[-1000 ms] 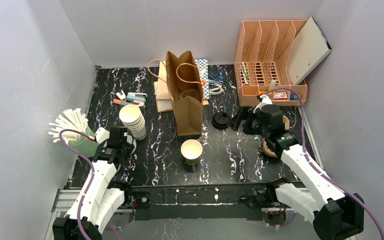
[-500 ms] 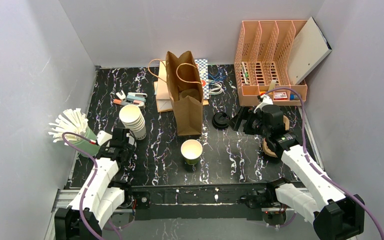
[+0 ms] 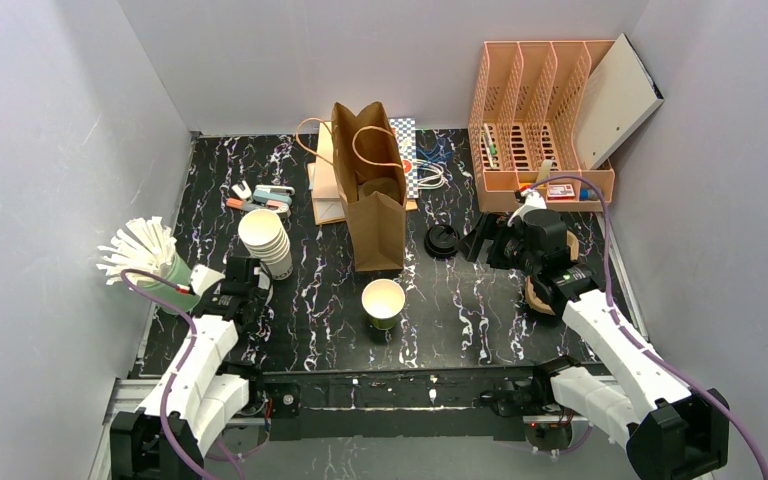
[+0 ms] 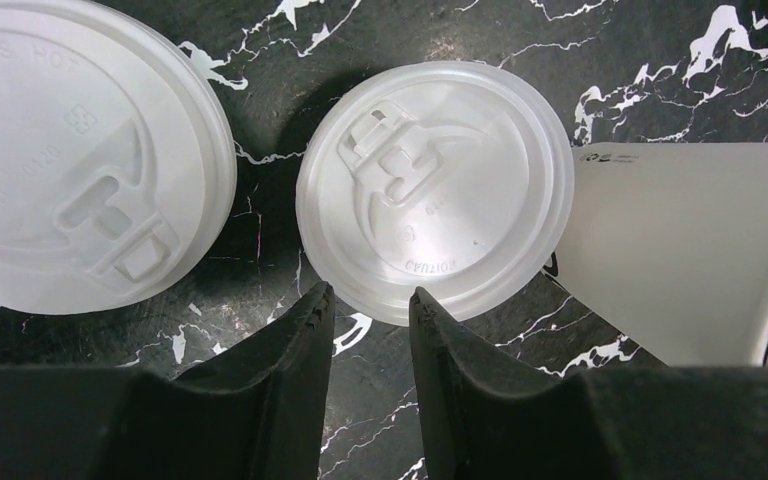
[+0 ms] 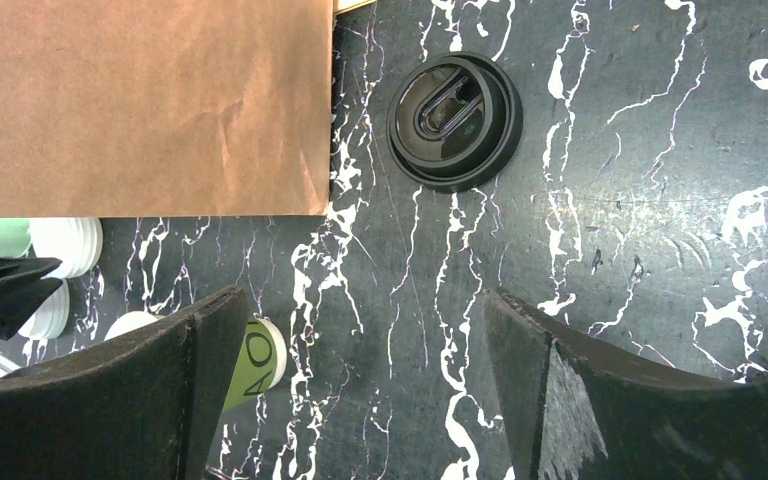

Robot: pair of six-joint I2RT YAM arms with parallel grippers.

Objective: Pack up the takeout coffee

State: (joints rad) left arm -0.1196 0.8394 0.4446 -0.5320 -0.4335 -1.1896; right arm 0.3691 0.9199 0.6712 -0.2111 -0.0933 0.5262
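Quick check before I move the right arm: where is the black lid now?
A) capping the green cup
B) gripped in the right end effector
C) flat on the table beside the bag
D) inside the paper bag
C: the black lid lies flat on the table just right of the paper bag in the top view, and the right end effector is open and holds nothing.

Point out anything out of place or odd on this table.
The black lid lies loose on the table just right of the paper bag, sitting on no cup. The green cup and the bag stand upright, and nothing looks spilled or damaged.
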